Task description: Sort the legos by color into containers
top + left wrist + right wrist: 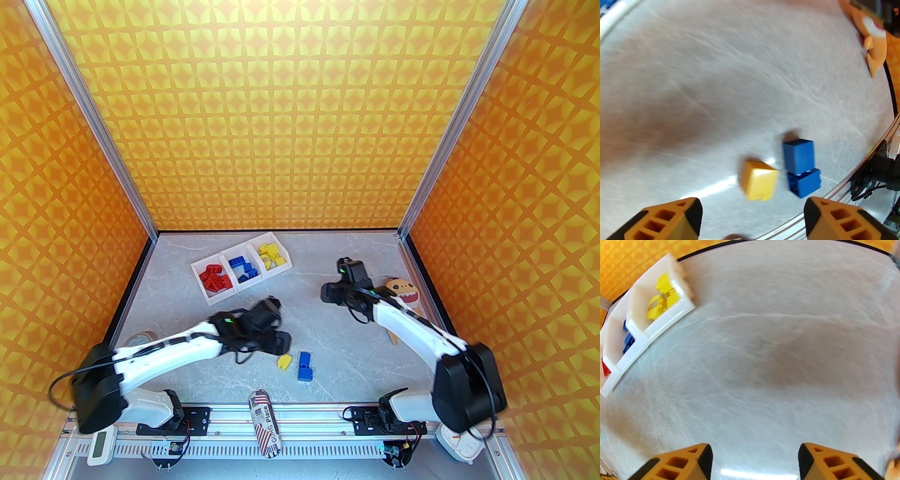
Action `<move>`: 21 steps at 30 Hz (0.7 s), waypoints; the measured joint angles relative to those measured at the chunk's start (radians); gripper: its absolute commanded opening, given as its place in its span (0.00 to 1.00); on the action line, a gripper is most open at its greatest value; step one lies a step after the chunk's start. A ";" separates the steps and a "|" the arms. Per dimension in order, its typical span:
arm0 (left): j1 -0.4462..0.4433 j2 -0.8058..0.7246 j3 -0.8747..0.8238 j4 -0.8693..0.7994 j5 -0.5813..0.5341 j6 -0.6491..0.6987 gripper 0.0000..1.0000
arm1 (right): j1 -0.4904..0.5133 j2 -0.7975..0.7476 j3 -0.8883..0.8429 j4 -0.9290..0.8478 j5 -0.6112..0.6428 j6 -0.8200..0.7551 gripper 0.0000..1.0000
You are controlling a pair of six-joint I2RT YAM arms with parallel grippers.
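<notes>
- Top view: a white three-bin tray [202, 281] sits at the back left of the grey table [356, 337], angled to the back wall.
- Its left bin holds red bricks [214, 278], its middle bin blue bricks [244, 271] and its right bin yellow bricks [270, 254].
- A loose yellow brick [284, 362] lies on the table near the front centre. Two loose blue bricks [305, 367] lie just to its right, end to end. All three are well apart from the tray.
- The left arm [178, 348] reaches in from the front left, and its black head is blurred, just left of the loose yellow brick. I cannot tell the finger spread from here.
- The right arm [412, 328] reaches toward the centre right, beside an orange plush toy [404, 290]. A tape roll [140, 338] lies at the left edge.
- Left wrist view: the picture is blurred. The left gripper [752, 219] hangs above the table with its orange fingers [670, 220] spread wide and nothing between them.
- The loose yellow brick [760, 184] lies just ahead of the gap. The two blue ones [801, 171] touch each other just to its right, near the front rail [836, 187].
- The plush toy [874, 46] shows at the upper right.
- Right wrist view: the right gripper [754, 459] is over bare table, its fingers [834, 462] wide apart and empty.
- The tray [658, 326] lies well ahead to the left. Yellow bricks [662, 298] are in its nearest bin, blue [628, 339] in the next, and a red corner [605, 370] shows in the last.
</notes>
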 measured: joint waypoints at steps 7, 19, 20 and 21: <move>-0.088 0.180 0.145 -0.003 -0.032 -0.080 0.75 | -0.061 -0.093 -0.048 -0.021 0.011 0.008 0.67; -0.154 0.462 0.380 -0.122 -0.068 -0.092 0.70 | -0.061 -0.114 -0.076 -0.034 0.011 0.007 0.67; -0.156 0.476 0.393 -0.135 -0.074 -0.092 0.69 | -0.062 -0.115 -0.077 -0.035 0.011 0.007 0.67; -0.158 0.489 0.405 -0.150 -0.081 -0.091 0.68 | -0.062 -0.116 -0.079 -0.035 0.011 0.007 0.67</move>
